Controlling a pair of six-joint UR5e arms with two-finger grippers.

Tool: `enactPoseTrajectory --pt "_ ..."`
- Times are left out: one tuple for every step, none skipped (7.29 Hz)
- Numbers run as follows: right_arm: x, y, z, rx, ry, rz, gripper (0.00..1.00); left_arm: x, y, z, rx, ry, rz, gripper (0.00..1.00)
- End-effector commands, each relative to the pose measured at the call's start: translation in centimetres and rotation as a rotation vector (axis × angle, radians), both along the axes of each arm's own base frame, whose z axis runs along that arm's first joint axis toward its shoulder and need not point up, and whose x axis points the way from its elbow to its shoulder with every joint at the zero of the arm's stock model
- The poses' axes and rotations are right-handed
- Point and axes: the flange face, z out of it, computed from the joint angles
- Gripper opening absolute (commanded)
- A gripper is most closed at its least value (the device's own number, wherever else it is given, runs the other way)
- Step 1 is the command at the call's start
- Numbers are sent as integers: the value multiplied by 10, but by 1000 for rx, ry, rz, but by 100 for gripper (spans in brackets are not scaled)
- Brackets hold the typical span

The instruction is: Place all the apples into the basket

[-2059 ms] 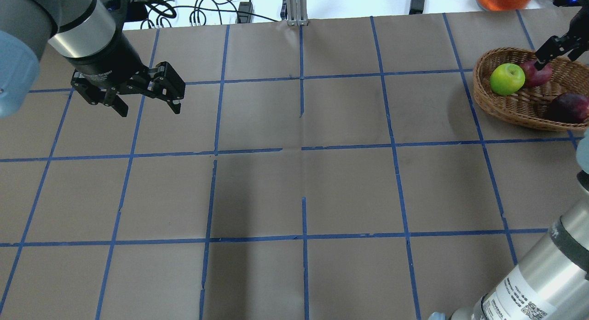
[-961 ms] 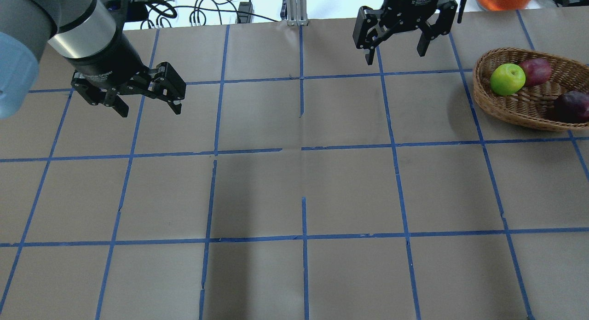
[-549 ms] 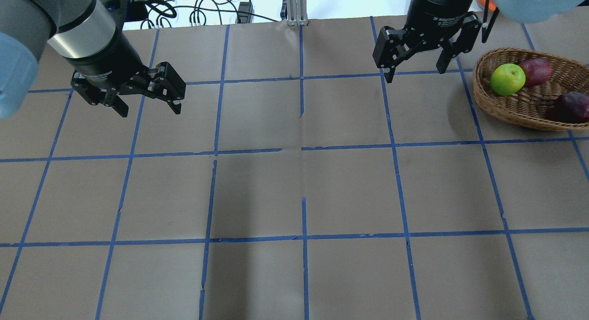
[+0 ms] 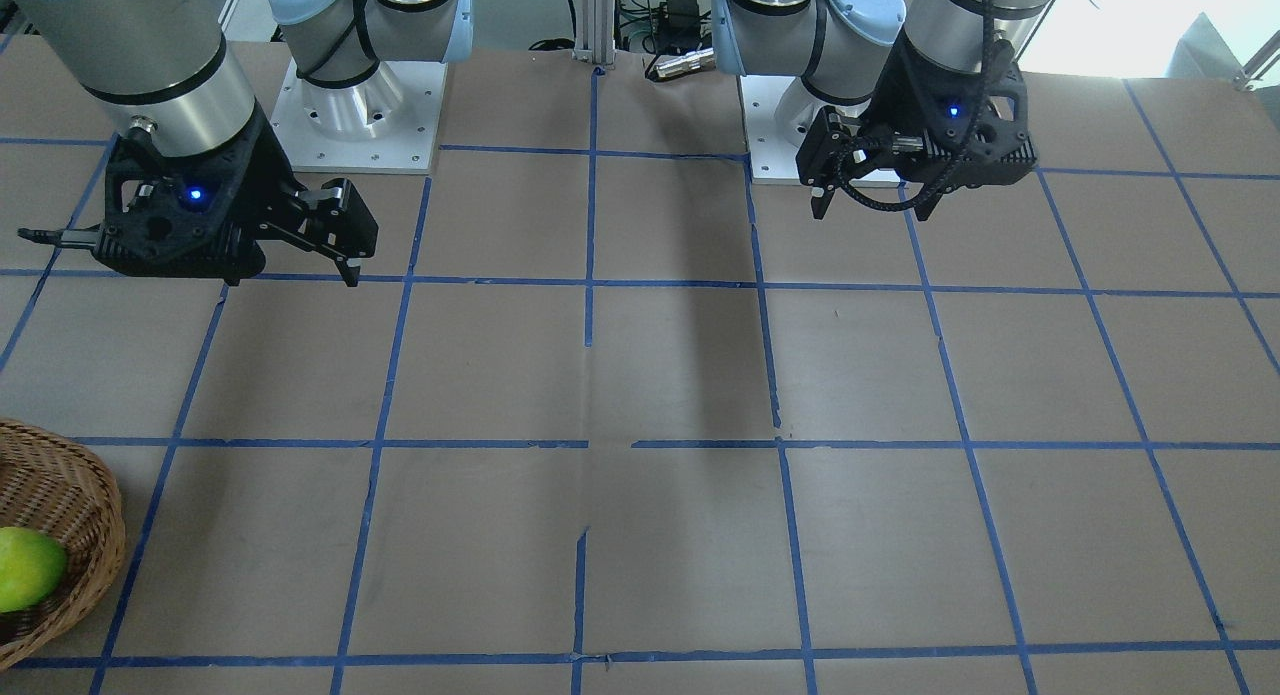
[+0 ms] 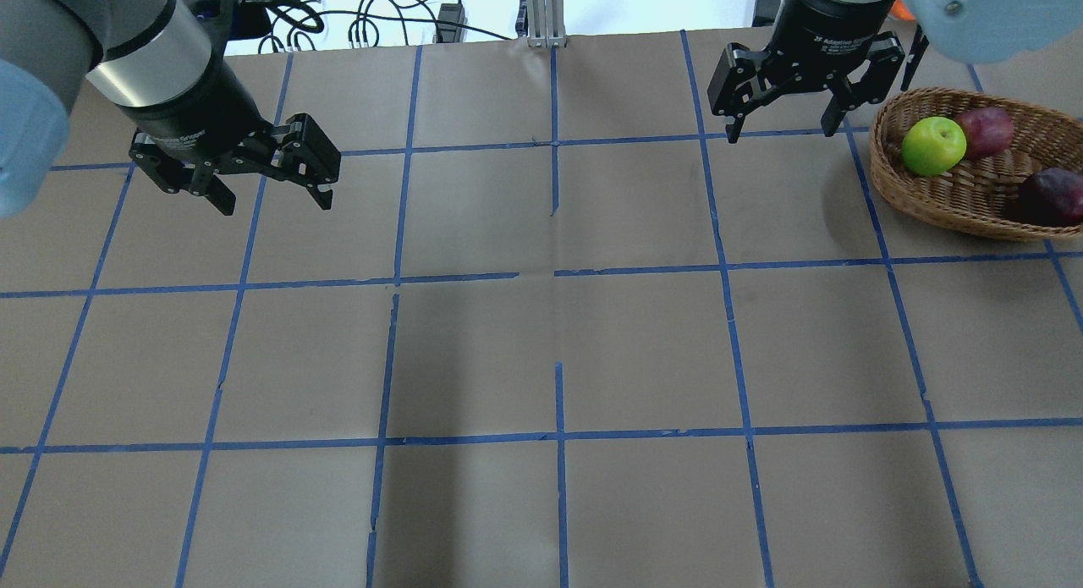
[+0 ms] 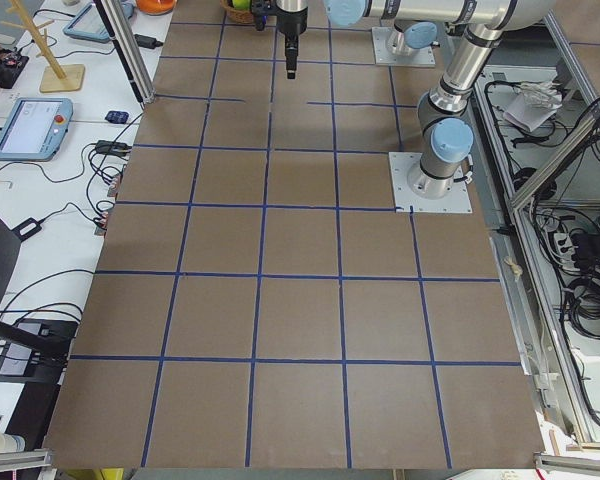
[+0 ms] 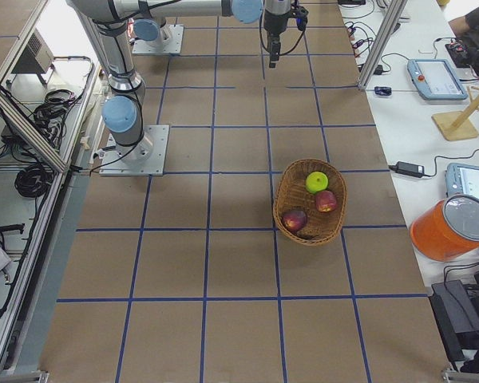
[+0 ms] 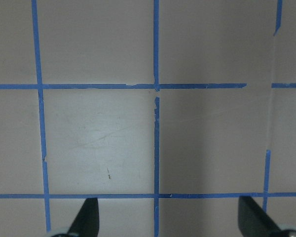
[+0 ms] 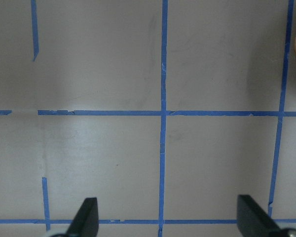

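Claw status: left claw (image 5: 277, 200) is spread wide and empty. It hangs above the desk (image 5: 643, 351) on the robot's left side, well apart from the basket (image 5: 948, 206). In the left wrist view both fingertips (image 8: 87, 219) sit near the bottom corners of the frame, with only brown paper and blue tape grid (image 8: 156, 143) between them.

Right claw (image 5: 783, 131) is also spread wide with nothing in it. It is above the desk well away from the basket's rim, on the side toward the desk's middle, not over the basket. The right wrist view shows the same: fingers apart, bare paper between them, and a sliver of wicker at the upper right edge.

Basket sits on the desk at the robot's far right, toward the operators' edge. All three apples are inside it:
- green apple (image 5: 932, 145): at the end nearest the right claw
- red apple (image 5: 988, 131): right beside the green one; can't tell if they touch
- maroon apple (image 5: 1052, 196): at the other end, apart from those two

Front view shows only part of the basket, with the green apple, in its lower left corner.
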Motion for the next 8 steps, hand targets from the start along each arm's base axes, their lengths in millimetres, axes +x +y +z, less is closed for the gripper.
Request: enactPoseTrajectory --pt "-4 -2 -2 4 -6 10 100 0 1 2 -2 2 2 100" --pt "-4 -2 -5 9 -5 12 100 0 3 2 -2 1 1 100" --pt "-4 -2 -7 12 -5 13 100 -1 4 3 -5 2 1 100" --pt "-4 -2 -9 12 -5 19 100 -1 3 3 -3 4 1 100" --pt "-3 -5 -11 6 -5 24 100 1 4 3 -3 -5 1 100" --pt "-4 -12 -17 -5 -5 24 100 -1 5 4 -5 -4 -2 100" --pt "-4 -13 -20 1 -5 23 100 -1 5 3 -3 -1 -1 100" --pt "-2 -18 -25 3 -6 23 100 0 4 3 -2 1 2 100"
